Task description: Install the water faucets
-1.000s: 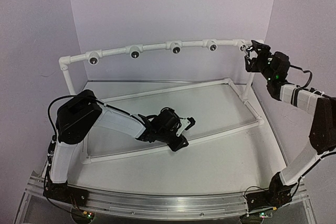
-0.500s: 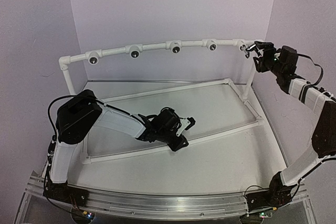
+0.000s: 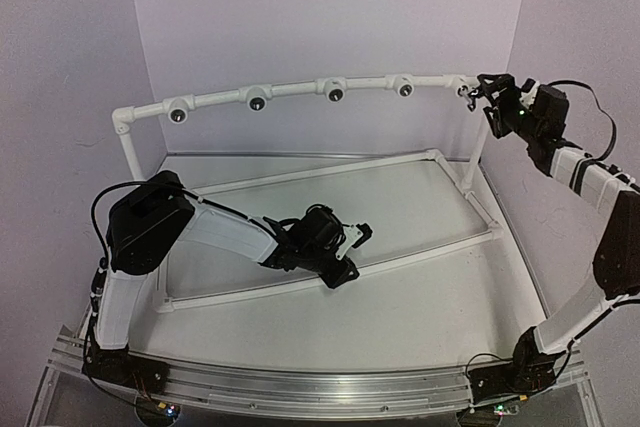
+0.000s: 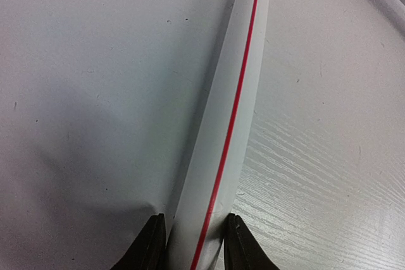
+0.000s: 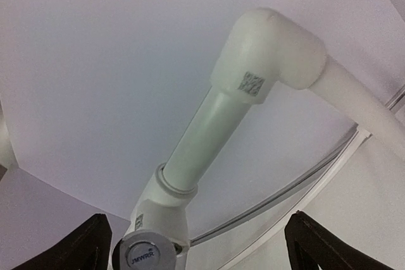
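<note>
Metal is what I see at the bottom of the right wrist view: a small silver faucet (image 5: 143,254) with a round shiny top and tiny letters on it. It sits in a white joint (image 5: 161,207) at the right end of the top rail (image 3: 295,90), high above the table (image 4: 316,188). The right gripper (image 5: 202,245) has its jaws spread wide, one on each side of the faucet, and neither touches it.

I think the faucet is hard, light and a bit slippery, because it is so smooth. I would pinch it across the sides of the round top, so it does not slide out when I turn it. It will not bend, but the plastic around it might twist if I push too hard.

The left gripper (image 4: 193,235) is low down, its jaws pinching a white pipe (image 4: 234,124) with a thin red line along it. That pipe looks smooth, round and stiff. The elbow (image 5: 272,49) is chunky and rounded. The table shows fine grain lines. Four round fittings (image 3: 258,99) on the rail show dark holes.
</note>
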`<act>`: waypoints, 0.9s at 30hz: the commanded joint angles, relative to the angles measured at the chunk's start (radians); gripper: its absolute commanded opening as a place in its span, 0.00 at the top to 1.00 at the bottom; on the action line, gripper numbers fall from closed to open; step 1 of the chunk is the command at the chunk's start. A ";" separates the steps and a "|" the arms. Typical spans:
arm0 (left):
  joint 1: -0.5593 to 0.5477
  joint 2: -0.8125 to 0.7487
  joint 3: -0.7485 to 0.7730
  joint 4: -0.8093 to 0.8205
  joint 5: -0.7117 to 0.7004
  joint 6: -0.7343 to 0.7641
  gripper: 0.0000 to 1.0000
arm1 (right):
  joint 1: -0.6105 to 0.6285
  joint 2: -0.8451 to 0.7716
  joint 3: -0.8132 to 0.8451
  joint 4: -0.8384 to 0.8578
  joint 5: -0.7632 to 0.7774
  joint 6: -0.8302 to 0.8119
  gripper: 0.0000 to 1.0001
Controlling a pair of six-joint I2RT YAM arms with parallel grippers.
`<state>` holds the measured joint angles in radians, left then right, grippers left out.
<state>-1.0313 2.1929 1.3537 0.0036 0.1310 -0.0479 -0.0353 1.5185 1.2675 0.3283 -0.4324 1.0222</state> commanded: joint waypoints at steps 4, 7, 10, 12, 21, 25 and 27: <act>-0.006 0.181 -0.110 -0.450 -0.024 -0.076 1.00 | 0.023 -0.012 -0.030 0.137 -0.121 -0.095 0.05; -0.006 0.182 -0.107 -0.453 -0.022 -0.072 1.00 | 0.022 -0.012 -0.019 0.104 -0.083 -0.092 0.33; -0.006 0.185 -0.104 -0.455 -0.022 -0.071 1.00 | 0.023 -0.014 -0.016 0.087 -0.045 -0.086 0.47; -0.006 0.185 -0.103 -0.455 -0.022 -0.070 1.00 | 0.030 -0.015 0.010 0.030 -0.012 -0.137 0.59; -0.006 0.185 -0.104 -0.455 -0.024 -0.069 1.00 | 0.029 0.029 -0.002 -0.080 0.021 0.249 1.00; -0.006 0.181 -0.111 -0.449 -0.024 -0.073 1.00 | 0.030 0.043 -0.037 -0.049 -0.002 0.438 1.00; -0.006 0.179 -0.115 -0.444 -0.024 -0.074 1.00 | 0.030 0.043 -0.022 -0.047 0.003 0.442 1.00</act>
<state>-1.0309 2.1948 1.3602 -0.0067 0.1326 -0.0471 0.0029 1.5238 1.2610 0.3462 -0.4583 1.2900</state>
